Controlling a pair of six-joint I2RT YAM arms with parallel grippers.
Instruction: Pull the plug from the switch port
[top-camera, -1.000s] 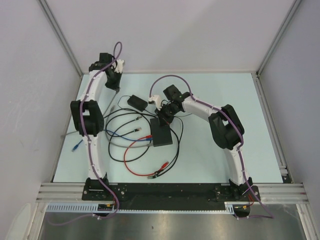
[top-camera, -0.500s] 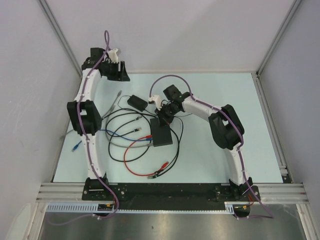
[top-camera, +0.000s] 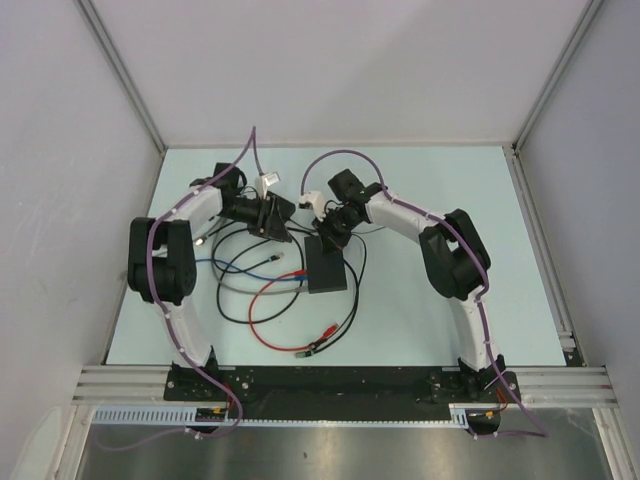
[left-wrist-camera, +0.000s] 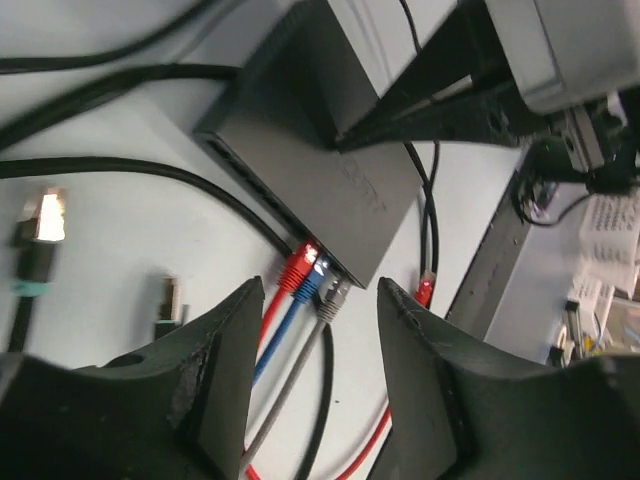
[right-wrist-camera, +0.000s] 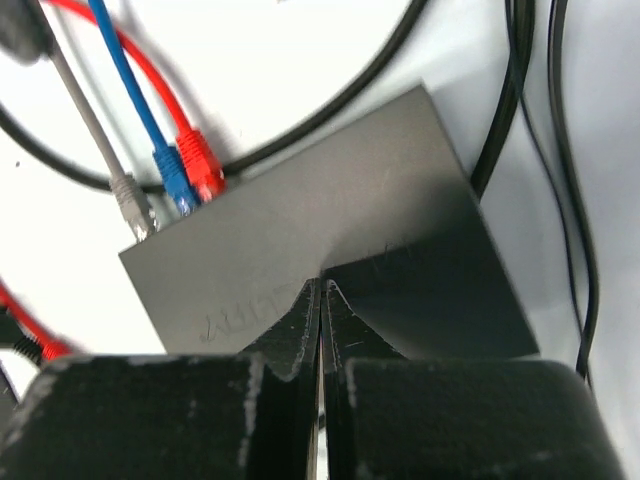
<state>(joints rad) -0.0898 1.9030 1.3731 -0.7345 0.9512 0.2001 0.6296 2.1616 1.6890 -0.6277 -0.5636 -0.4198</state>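
Note:
The flat black switch (top-camera: 325, 266) lies mid-table, also in the left wrist view (left-wrist-camera: 330, 170) and the right wrist view (right-wrist-camera: 300, 250). A red plug (left-wrist-camera: 295, 270), a blue plug (left-wrist-camera: 312, 281) and a grey plug (left-wrist-camera: 336, 298) sit side by side in its edge sockets; they also show in the right wrist view, red plug (right-wrist-camera: 200, 166). My right gripper (right-wrist-camera: 322, 288) is shut, its tips pressed on the switch's top (top-camera: 331, 233). My left gripper (left-wrist-camera: 322, 290) is open and empty, hovering left of the switch (top-camera: 272, 218), with the plugs seen between its fingers.
Black cables (top-camera: 235, 300), a red cable (top-camera: 262, 318) and a blue cable (top-camera: 240, 268) loop on the table left of the switch. Two loose connectors (left-wrist-camera: 45, 215) lie near the left gripper. A red clip (top-camera: 322, 347) lies toward the front. Walls enclose three sides.
My left arm has swung from the far left corner in toward the middle, and its gripper now hangs just left of the switch. The right arm and the switch have not moved.

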